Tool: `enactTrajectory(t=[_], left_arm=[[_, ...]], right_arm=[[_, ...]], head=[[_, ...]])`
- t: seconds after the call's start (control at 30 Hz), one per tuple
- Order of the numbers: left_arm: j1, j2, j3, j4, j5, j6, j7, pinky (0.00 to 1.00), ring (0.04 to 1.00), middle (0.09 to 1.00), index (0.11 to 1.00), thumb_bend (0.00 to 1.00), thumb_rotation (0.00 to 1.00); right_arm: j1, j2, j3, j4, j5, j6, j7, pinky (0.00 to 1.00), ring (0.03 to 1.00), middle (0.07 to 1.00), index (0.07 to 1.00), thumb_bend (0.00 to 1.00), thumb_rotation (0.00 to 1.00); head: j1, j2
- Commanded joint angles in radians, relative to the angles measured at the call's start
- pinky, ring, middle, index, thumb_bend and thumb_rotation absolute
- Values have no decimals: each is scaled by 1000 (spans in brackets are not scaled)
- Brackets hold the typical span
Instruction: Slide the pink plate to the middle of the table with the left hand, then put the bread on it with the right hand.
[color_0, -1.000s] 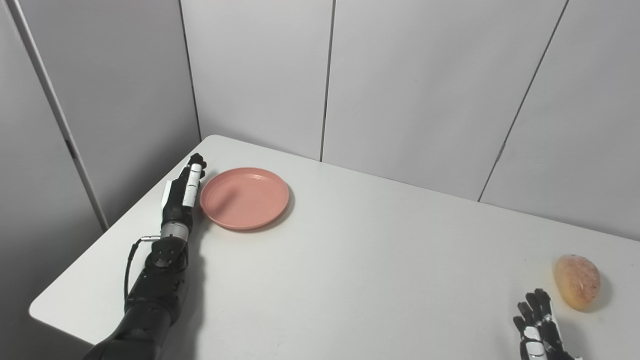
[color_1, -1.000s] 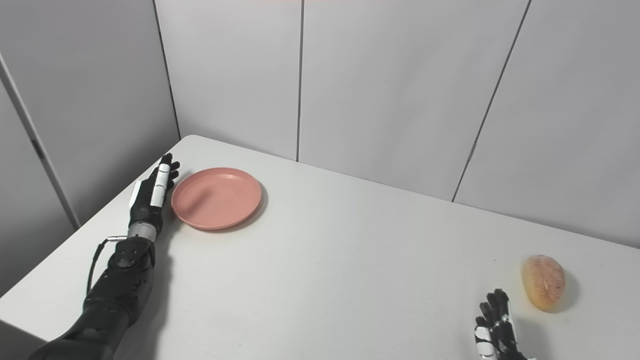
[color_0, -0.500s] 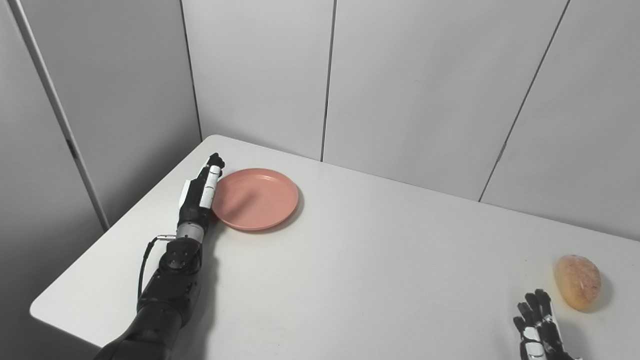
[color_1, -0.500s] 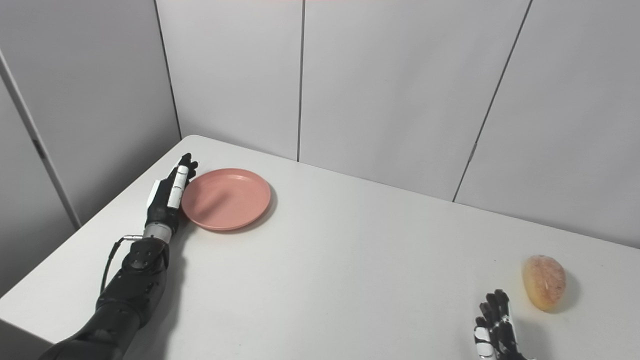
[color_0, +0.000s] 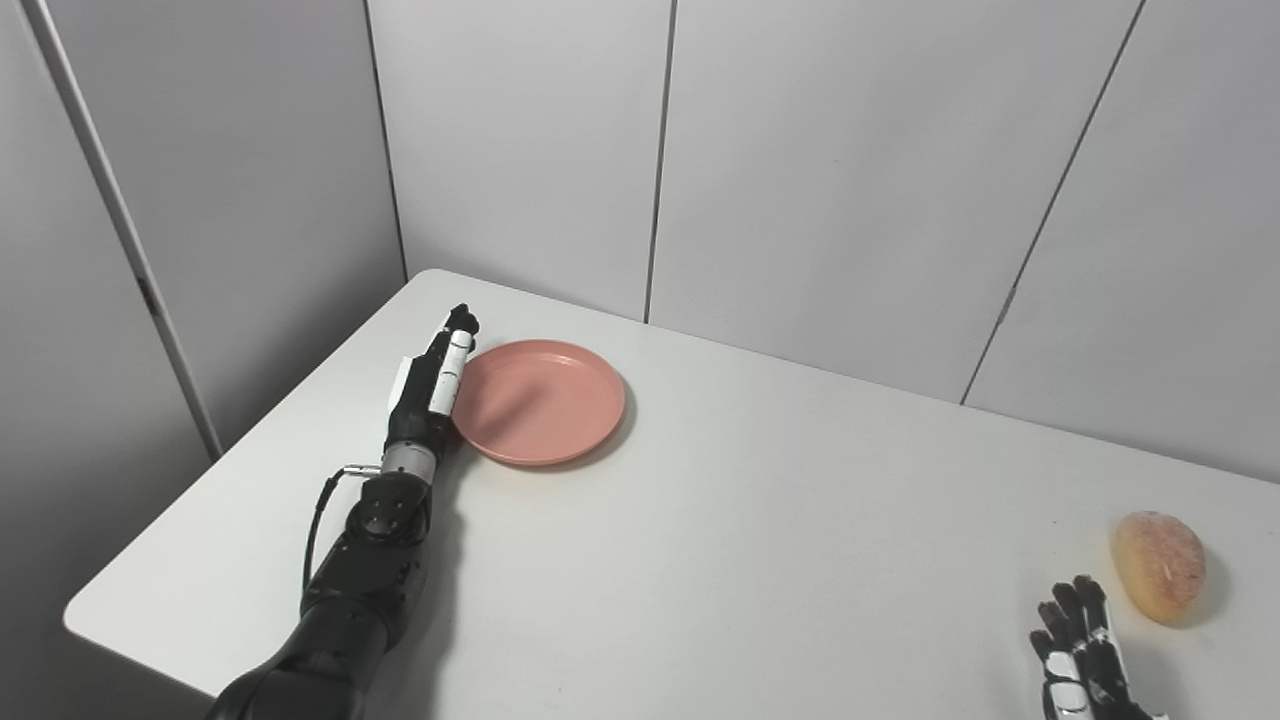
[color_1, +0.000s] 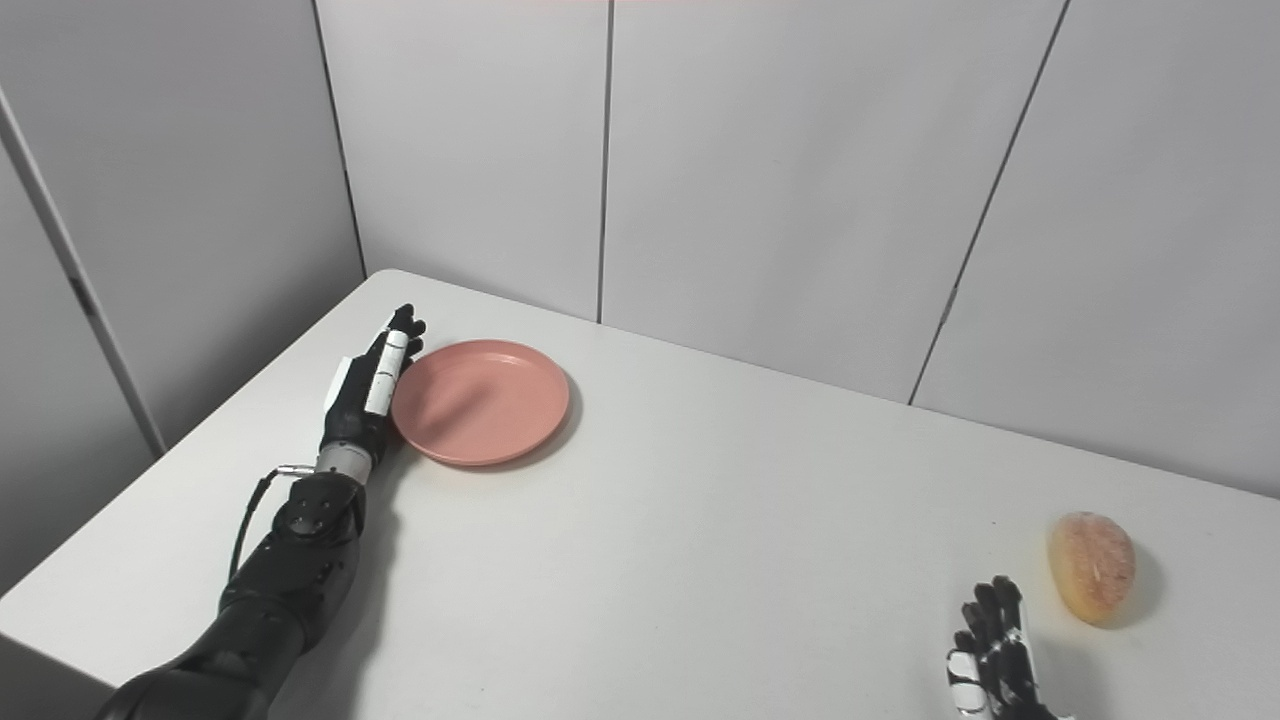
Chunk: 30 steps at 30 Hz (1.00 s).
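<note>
The round pink plate (color_0: 540, 402) lies flat on the white table (color_0: 720, 520), left of centre and towards the back. My left hand (color_0: 430, 385) stands on edge with straight fingers pressed against the plate's left rim, open and holding nothing. A golden-brown bread roll (color_0: 1158, 565) rests near the table's right side. My right hand (color_0: 1078, 660) is low at the bottom right, fingers spread and pointing up, a short way in front and left of the bread, not touching it.
Grey wall panels (color_0: 820, 180) close off the table's back and left side. The table's left edge (color_0: 240, 440) runs close beside my left arm. Bare tabletop stretches between plate and bread.
My left hand has pushed the pink plate steadily to the right, towards the table's middle. The right hand and bread have stayed where they were.
</note>
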Motion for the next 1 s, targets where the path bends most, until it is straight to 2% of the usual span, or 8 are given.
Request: enactTrajectory(t=[0.0,0.1,0.2,0.37,0.83,0.97], left_arm=[[-42,-18,-3,-14,-5,-38,-7,961,932,923,920,745,1000],[-48,-39,-4,-30,-5,-32,1,964,928,916,911,709,1000],[-56,-49,-13,-33,8,-20,5,966,934,916,911,727,1000],[-50,-88,-22,-99,8,15,10,998,916,912,912,748,1000],[-43,-165,-52,-144,23,38,10,948,917,908,909,740,1000],[-52,-185,-59,-152,20,45,7,931,912,902,903,730,1000]], right_arm=[[-10,-4,-1,-30,-3,-9,1,1000,985,977,1000,431,741],[-11,-6,-1,-27,-1,-8,4,1000,989,980,1000,433,733],[-14,-9,-3,-20,2,-10,6,1000,985,976,1000,442,726],[-14,-14,0,-17,-1,-14,10,1000,979,973,1000,450,721],[-7,-16,6,-24,-13,-11,8,1000,979,965,996,484,732],[-17,-12,1,-24,4,11,7,1000,980,964,990,510,721]], head=[[-2,-1],[-9,1],[-11,0],[-17,3],[-27,10],[-61,15]])
